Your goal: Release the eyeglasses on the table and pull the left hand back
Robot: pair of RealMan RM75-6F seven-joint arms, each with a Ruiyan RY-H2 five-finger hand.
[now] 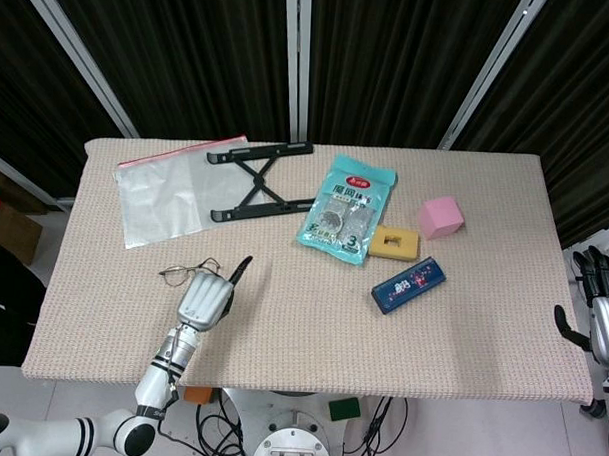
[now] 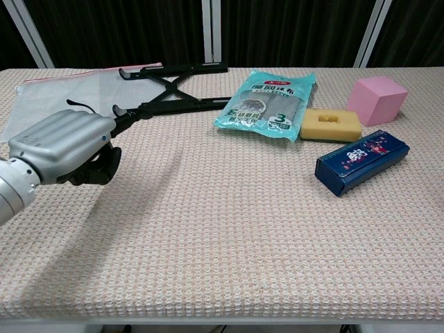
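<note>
The thin wire eyeglasses [image 1: 186, 273] lie flat on the woven table mat [image 1: 311, 328] near its front left. My left hand [image 1: 204, 301] sits just in front of them, fingertips at their right end. Its dark thumb is stretched out to the right, away from the frame. In the chest view the left hand [image 2: 64, 144] has its fingers bent downward, and only a thin temple arm of the eyeglasses [image 2: 78, 105] shows behind it. My right hand [image 1: 600, 298] hangs off the table's right edge and holds nothing.
A clear zip bag [image 1: 163, 198] and a black folding stand [image 1: 258, 176] lie behind the glasses. Further right are a teal packet [image 1: 349, 208], a yellow sponge [image 1: 393, 242], a pink cube [image 1: 440, 218] and a blue box [image 1: 409, 285].
</note>
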